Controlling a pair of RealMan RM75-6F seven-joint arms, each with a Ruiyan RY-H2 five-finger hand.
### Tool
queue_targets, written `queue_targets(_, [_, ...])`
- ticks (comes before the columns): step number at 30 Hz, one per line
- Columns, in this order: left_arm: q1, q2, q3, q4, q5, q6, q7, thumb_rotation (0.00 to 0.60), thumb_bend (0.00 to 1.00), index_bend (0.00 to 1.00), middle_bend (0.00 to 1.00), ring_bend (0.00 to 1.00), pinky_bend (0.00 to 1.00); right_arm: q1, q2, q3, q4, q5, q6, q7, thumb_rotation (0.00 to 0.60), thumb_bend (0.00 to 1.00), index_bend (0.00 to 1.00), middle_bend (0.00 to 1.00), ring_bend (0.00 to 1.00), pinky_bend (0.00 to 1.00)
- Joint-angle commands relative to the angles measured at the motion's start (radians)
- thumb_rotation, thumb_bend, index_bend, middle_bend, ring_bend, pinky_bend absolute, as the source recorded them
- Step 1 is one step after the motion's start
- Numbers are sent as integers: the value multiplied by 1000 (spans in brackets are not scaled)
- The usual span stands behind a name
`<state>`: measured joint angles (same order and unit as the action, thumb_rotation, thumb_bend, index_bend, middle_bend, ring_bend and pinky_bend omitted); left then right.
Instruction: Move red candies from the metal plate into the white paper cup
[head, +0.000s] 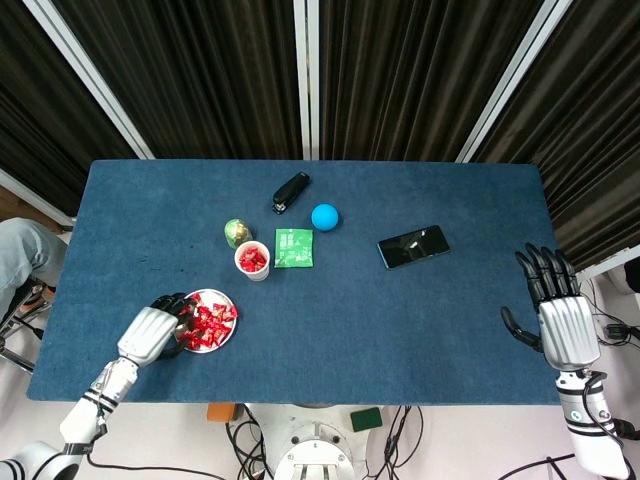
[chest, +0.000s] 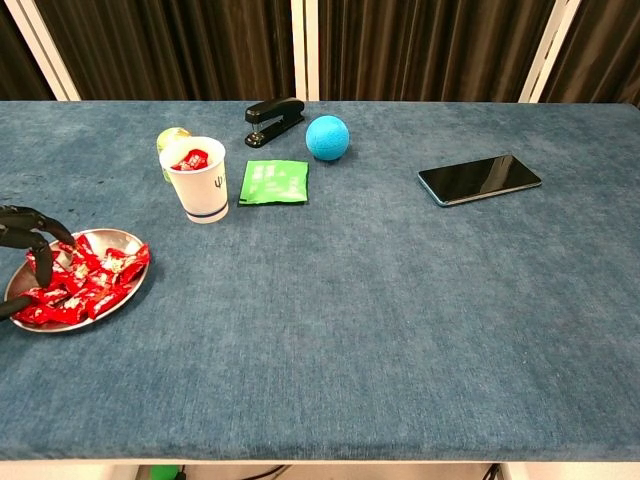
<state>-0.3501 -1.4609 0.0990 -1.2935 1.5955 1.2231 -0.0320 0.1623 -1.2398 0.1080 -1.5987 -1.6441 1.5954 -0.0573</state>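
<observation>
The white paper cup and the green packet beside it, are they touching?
Apart. The chest view shows a strip of blue cloth between the white paper cup and the green packet.

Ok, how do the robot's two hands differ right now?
The left hand is curled over the metal plate with its fingertips down among the red candies; the right hand is held open above the table's right edge, far from any object. The left shows in both views, the right only in the head view. Both have silver backs and black fingers.
</observation>
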Motion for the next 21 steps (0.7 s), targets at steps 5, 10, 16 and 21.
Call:
queue_targets(5, [0, -17, -7, 23, 0, -1, -6, 600, 391, 579, 217, 118, 208, 0, -1, -1, 1, 2, -2, 0, 600, 318, 0, 0, 0, 0])
queue_targets(10, [2, -25, -12, 32, 7, 13, -19, 600, 396, 615, 231, 118, 209, 0, -2, -1, 2, 3, -3, 1, 600, 318, 0, 0, 0, 0])
queue_targets(16, [9, -1, -10, 3, 23, 42, -32, 600, 396, 629, 235, 118, 209, 1, -2, 1, 4, 4, -3, 4, 600, 318, 0, 0, 0, 0])
queue_targets(21, [14, 60, -16, -66, 37, 79, -31, 600, 396, 629, 235, 118, 209, 1, -1, 1, 6, 5, -1, 10, 600, 317, 0, 0, 0, 0])
